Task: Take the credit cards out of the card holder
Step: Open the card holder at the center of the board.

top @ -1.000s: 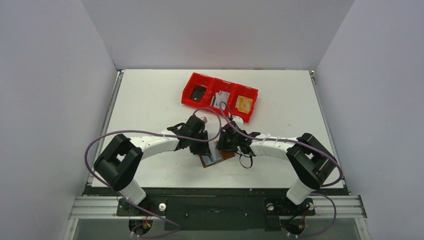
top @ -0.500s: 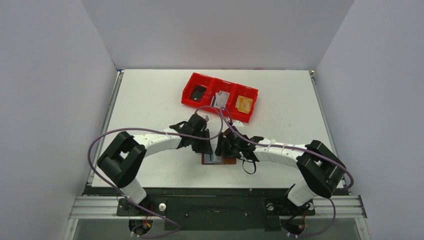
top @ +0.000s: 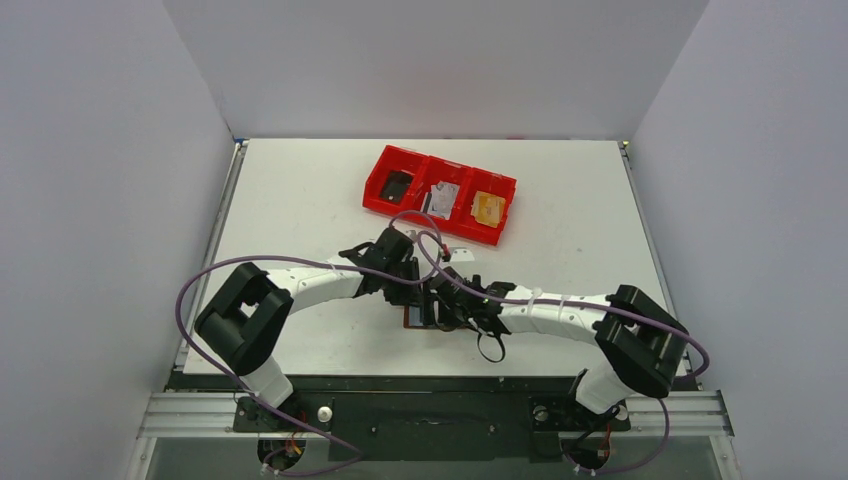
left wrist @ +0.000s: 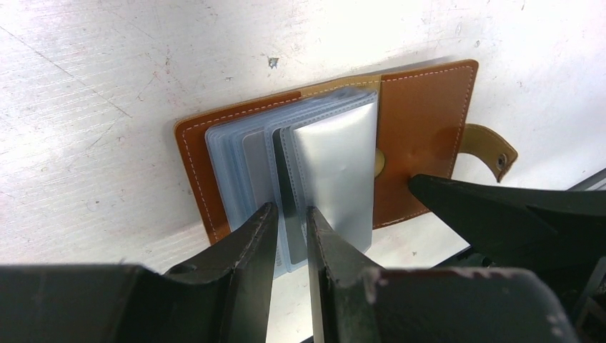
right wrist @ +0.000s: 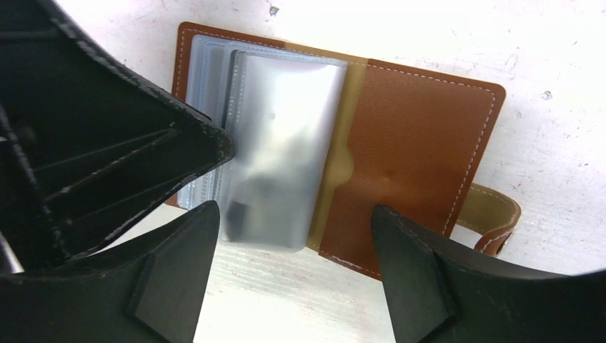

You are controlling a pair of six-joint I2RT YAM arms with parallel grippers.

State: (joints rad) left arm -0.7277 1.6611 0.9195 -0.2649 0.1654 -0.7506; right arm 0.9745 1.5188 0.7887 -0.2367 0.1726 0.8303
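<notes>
**Card holder open on table, both sets of fingers at its near edge**

- Card holder (left wrist: 421,121): brown leather with pale stitching, lying open and flat on the white table (left wrist: 107,86). In the overhead view it sits towards the near edge, between the two wrists and mostly hidden under them.
- A fan of clear sleeves (left wrist: 336,171) rises from the spine and leans over the left-hand leaf. The right-hand leaf is bare leather. A tan snap tab (left wrist: 489,151) sticks out past its right edge, its end curling up off the table.
- Left fingers (left wrist: 246,246): nearly pressed together, with only a narrow slit between them. The near edge of one sleeve stands in that slit, pinched. The other sleeves fan out to either side of the tips.
- Right fingers (right wrist: 411,271): spread wide, straddling the near edge of the holder. One tip is at the near edge of the bare leather leaf and looks to be touching it. The other is beside the near corner of the frontmost sleeve, close to the left wrist.
- Credit cards: a dark patch shows through the frosted sleeve in the right wrist view, but whether it is a card cannot be told.
- Red tray (top: 373,192): three compartments, towards the far side of the table and well apart from the holder.
</notes>
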